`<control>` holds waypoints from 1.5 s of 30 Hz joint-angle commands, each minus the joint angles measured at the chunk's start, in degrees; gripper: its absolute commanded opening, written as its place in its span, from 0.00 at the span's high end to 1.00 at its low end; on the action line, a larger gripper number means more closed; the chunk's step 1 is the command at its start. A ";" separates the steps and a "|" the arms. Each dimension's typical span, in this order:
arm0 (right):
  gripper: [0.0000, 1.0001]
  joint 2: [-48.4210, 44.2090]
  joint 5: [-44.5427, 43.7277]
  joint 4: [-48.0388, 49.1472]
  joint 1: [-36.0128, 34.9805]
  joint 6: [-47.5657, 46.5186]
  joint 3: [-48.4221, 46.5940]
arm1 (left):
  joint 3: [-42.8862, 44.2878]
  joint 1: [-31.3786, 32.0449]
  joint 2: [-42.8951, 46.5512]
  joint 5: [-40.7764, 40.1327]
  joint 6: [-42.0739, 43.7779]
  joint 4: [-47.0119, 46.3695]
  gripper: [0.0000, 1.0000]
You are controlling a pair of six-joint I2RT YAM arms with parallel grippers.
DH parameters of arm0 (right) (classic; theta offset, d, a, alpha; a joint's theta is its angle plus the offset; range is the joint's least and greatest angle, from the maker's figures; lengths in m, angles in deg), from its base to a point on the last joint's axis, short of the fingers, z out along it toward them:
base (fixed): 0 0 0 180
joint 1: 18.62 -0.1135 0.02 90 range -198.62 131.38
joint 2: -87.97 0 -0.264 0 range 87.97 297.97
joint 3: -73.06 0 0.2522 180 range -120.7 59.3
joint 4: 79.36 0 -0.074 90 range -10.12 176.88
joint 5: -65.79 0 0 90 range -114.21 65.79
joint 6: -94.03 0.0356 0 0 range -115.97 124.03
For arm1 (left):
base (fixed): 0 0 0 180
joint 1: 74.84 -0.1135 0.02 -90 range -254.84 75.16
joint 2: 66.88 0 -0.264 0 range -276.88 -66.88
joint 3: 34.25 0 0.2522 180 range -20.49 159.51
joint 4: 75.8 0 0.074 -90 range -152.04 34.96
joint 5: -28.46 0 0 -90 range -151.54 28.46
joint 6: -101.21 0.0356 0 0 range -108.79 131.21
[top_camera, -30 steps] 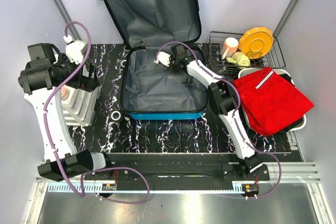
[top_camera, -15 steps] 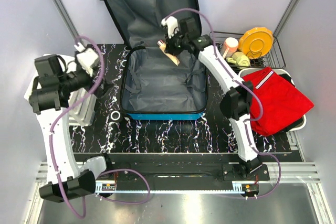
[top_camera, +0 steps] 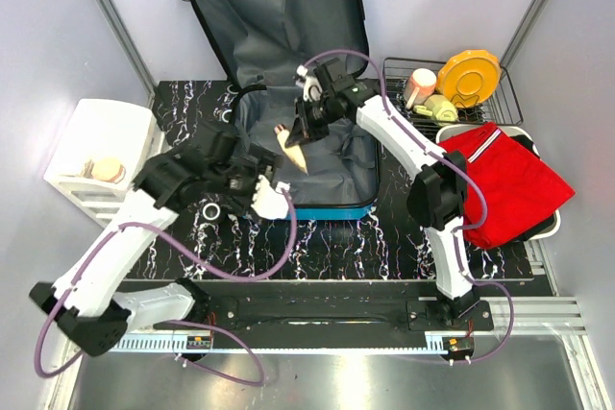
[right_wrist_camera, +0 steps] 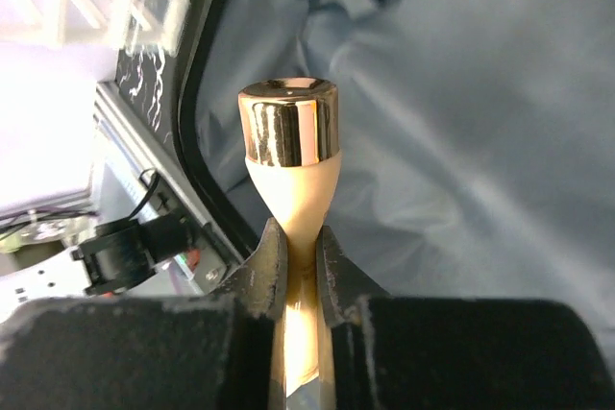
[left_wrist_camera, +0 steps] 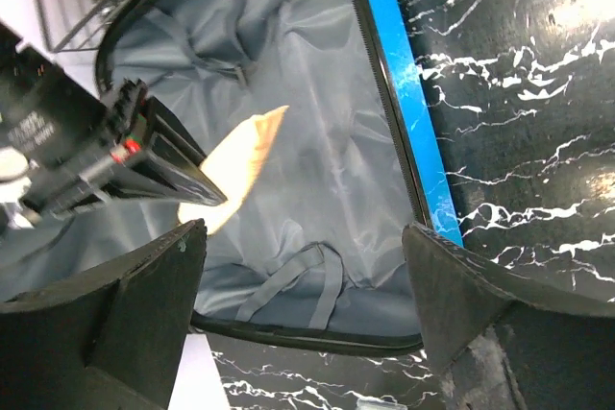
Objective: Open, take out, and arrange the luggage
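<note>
The luggage holds the right gripper above its grey lining, clenched on a cream, gold-capped tube. The left gripper hovers released, jaws wide, by the near left corner. The case lies open on the worktop.

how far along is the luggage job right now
Done: the luggage is open, its lid leaning back; a red garment lies on the white tray and a beige item in the white bin. In hand: the right gripper is shut on a gold-capped cream tube over the lining; the left gripper is open nearby. Left: placing the tube; nothing else shows inside.
</note>
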 commanded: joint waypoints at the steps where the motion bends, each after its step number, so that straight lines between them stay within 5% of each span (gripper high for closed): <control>1: 1.00 -1.83 1.68 -1.12 -2.36 12.66 2.75 | 0.67 4.01 -4.44 -8.77 5.26 -1.36 0.15; 13: 1.00 -3.51 8.62 -0.95 -5.43 14.78 11.63 | 2.52 12.62 -16.93 -14.30 11.33 2.43 0.23; 34: 1.00 -5.17 8.18 -1.04 -6.05 14.69 12.16 | -0.47 14.03 -23.87 -16.33 14.41 1.63 0.48; 38: 1.00 -5.79 8.27 -0.95 -6.14 14.34 12.51 | 0.32 14.56 -24.32 -15.88 12.83 0.32 0.67; 41: 1.00 -6.23 9.41 -0.51 -6.14 13.38 12.07 | -0.29 14.65 -23.35 -17.55 10.81 -1.88 0.97; 44: 0.52 -6.93 8.72 0.28 -5.09 10.39 9.19 | -0.65 14.65 -21.16 -18.61 7.92 -3.38 1.00; 45: 0.25 -7.28 7.92 0.37 -4.30 9.25 7.78 | -0.47 14.65 -19.76 -18.35 6.86 -3.38 1.00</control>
